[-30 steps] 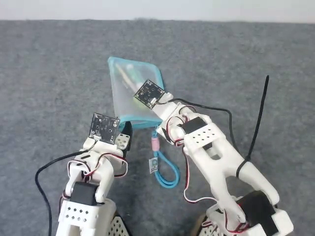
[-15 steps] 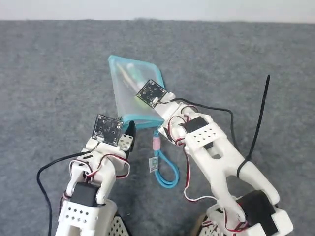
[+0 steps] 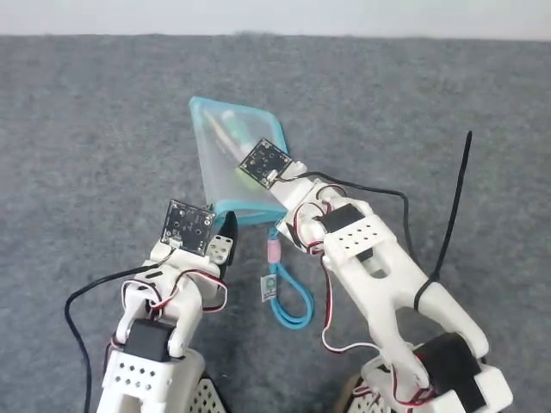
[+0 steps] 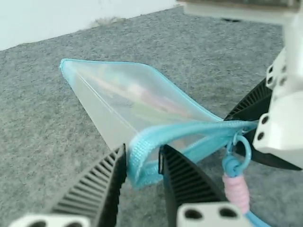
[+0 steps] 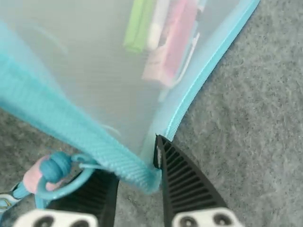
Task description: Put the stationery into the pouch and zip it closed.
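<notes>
We see the translucent blue-edged plastic pouch point(image 3: 219, 163) pinched at 1 zipper end between the jaws of the right gripper, the other end between the still part-open jaws of the left gripper.

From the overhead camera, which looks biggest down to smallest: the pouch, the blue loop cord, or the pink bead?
Largest to smallest, as they look in the high view:
1. pouch
2. blue loop cord
3. pink bead

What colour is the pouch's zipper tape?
Light blue; the zipper tape of the pouch shows best in the left wrist view.
</notes>
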`<action>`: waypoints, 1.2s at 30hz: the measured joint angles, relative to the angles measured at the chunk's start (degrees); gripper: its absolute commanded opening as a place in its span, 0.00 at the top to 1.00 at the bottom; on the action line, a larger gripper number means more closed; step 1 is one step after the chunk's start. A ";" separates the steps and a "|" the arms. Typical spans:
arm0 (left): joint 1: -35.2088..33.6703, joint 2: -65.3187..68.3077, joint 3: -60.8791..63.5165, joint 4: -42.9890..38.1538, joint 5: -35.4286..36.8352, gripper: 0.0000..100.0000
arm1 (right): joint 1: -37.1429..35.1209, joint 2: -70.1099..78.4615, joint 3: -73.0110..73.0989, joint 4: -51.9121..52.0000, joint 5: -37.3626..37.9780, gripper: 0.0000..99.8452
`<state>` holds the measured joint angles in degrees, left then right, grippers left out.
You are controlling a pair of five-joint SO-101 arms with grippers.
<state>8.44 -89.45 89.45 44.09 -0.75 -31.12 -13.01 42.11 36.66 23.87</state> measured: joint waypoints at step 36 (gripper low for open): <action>7.82 -0.18 -0.53 -0.35 -5.19 0.80 | 1.41 0.18 0.35 0.62 0.00 0.99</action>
<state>16.26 -89.63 88.92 43.74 -5.93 -29.71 -12.84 42.46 37.27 23.87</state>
